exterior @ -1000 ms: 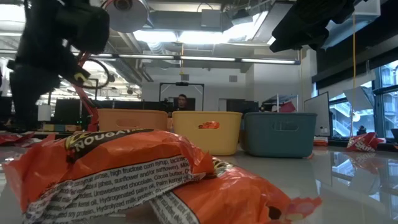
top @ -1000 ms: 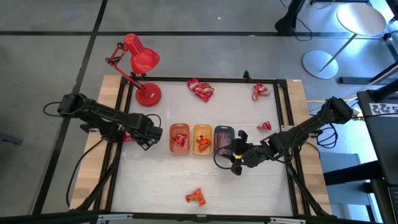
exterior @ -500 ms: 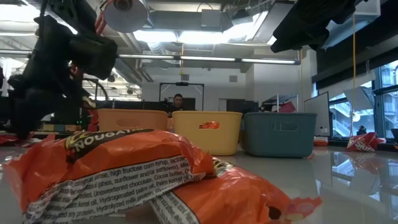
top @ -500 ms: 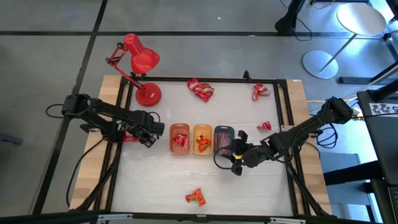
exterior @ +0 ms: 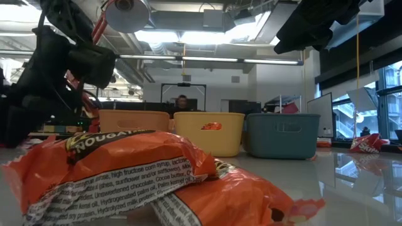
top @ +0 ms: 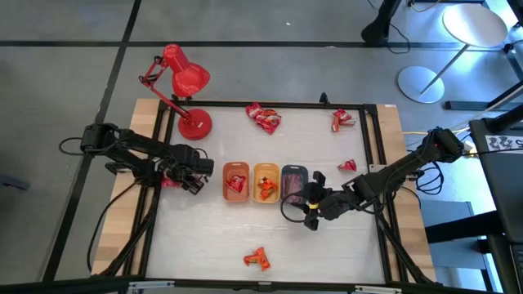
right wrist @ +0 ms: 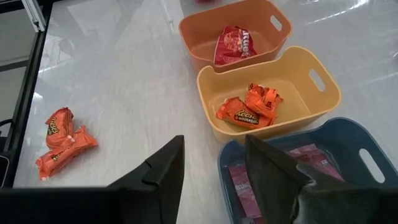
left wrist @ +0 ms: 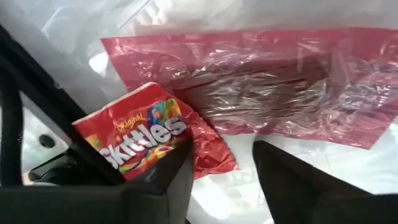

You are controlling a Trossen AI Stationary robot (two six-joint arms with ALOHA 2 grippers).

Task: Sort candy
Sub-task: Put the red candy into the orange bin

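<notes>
Left gripper point(left wrist: 217, 180), fingers parted, frames the red Skittles packet point(left wrist: 140, 134) at 10 o'clock; right gripper point(right wrist: 214, 165) waits, likewise parted.

Three trays stand in a row: orange point(top: 235, 181), yellow point(top: 265, 181) and grey point(top: 293, 182). Loose candy lies in five spots on the table point(top: 245, 233): top middle point(top: 264, 118), top right point(top: 342, 119), right point(top: 348, 165), bottom point(top: 257, 259), and left edge point(top: 169, 180), perhaps two packs there.
</notes>
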